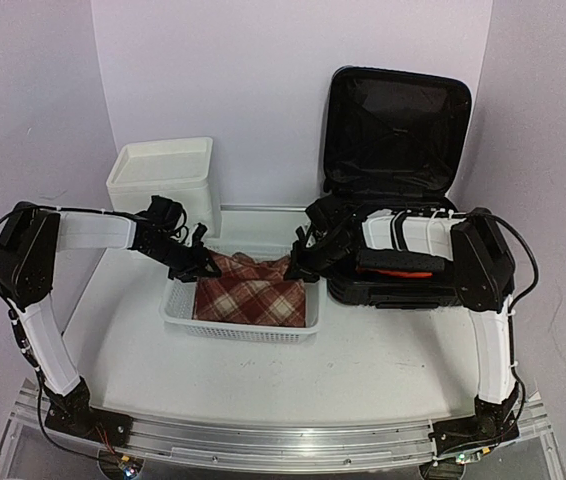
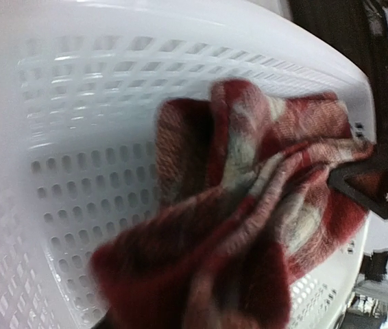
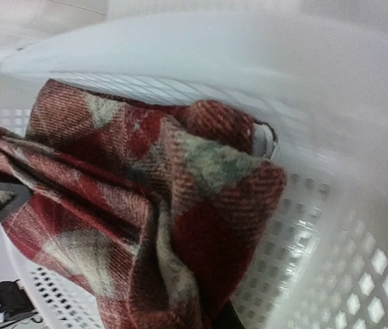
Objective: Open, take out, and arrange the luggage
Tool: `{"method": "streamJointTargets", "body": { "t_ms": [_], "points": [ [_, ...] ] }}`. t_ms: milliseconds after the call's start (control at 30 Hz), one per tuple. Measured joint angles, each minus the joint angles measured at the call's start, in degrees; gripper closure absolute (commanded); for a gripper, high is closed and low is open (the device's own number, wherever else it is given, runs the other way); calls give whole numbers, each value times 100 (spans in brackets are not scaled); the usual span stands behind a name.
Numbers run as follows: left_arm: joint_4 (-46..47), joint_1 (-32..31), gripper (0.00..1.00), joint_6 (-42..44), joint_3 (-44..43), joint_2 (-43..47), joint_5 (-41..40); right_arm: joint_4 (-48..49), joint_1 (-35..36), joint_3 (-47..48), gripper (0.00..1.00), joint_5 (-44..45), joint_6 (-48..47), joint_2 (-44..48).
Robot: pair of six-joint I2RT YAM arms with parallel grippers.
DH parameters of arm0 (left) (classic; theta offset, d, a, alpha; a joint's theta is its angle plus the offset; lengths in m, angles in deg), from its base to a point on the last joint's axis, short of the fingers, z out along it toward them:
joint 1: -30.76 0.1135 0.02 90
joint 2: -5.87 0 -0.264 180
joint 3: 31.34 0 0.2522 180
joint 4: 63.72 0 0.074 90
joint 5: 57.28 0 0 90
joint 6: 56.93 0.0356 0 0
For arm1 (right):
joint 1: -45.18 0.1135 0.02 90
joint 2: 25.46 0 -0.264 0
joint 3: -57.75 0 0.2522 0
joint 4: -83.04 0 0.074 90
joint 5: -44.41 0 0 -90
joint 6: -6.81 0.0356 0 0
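Much of the luggage (image 1: 393,130) base sits behind the right arm (image 1: 408,235). Both wrist views cut the cloth (image 2: 249,226) at the bottom; basket (image 3: 180,48) rim blurred. Probably cloth hides the left gripper (image 1: 203,265) tips.

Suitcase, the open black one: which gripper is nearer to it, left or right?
Right. The right gripper holds the plaid cloth at the far right corner of the basket, beside the suitcase. The left gripper is at the basket's far left corner, farther off.

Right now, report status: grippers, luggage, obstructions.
Right gripper shut on plaid cloth in the basket. Left gripper at cloth's other corner, grip unclear. Luggage open, lid upright. Right arm lies across its base.
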Motion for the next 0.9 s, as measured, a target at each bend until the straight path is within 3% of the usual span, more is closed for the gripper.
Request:
{"method": "streamJointTargets", "body": {
  "t_ms": [67,433,567,700,900],
  "points": [
    [-59,-92,54,52,-7,15,-367,-278,15,57,93,208,-118,-20],
    [-514,-479,48,295,-9,476,-1996,-1480,197,903,35,966,-752,-144],
    [-776,-544,47,400,-48,758,-2444,-1902,243,1161,22,1394,-1069,-142],
    [-1106,-619,48,470,-153,1025,-2653,-2308,304,1292,20,1733,-1550,-57],
    [-1314,-678,52,553,-485,1246,-2155,-2949,409,1314,43,1808,-1969,225]
  ]
}}
